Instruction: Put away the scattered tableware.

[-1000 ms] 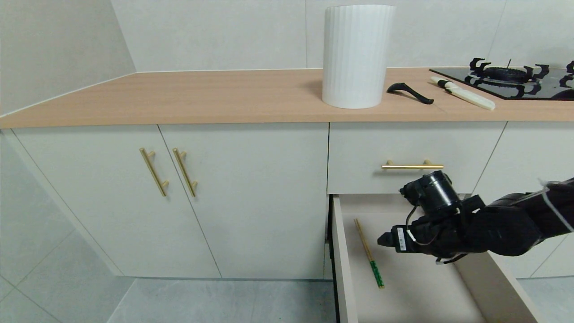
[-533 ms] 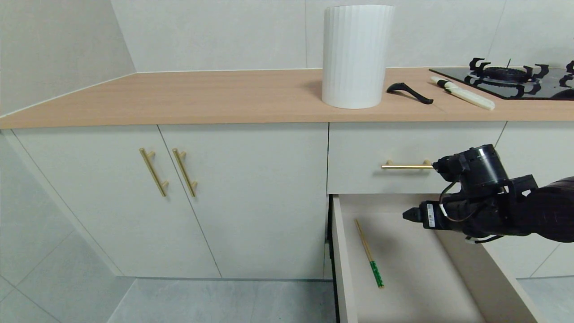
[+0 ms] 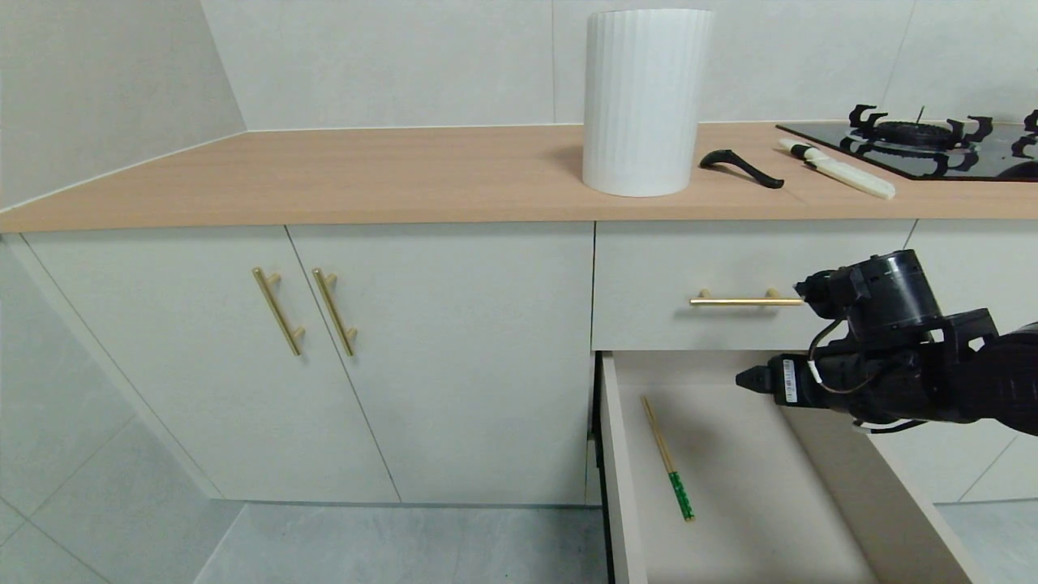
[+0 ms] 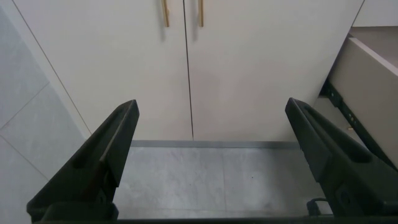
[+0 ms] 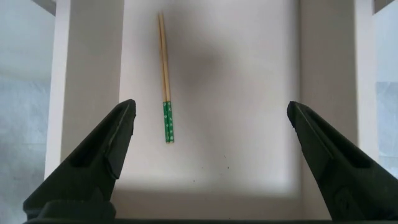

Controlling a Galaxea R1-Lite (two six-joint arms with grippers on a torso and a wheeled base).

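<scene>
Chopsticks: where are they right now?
Head view: the chopsticks lie flat on the floor of the open drawer, close to its left wall. The right gripper hovers open above them, to their right.

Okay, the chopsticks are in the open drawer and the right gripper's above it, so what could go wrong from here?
1. The right gripper hovers open beside the closed upper drawer's gold handle. Lifting toward the countertop, the arm might snag the handle or the counter edge.
2. The black spoon lies close to the tall white container, so a grasp there could nudge the container.
3. The drawer stands pulled out with the chopsticks inside, and it could be bumped.
</scene>
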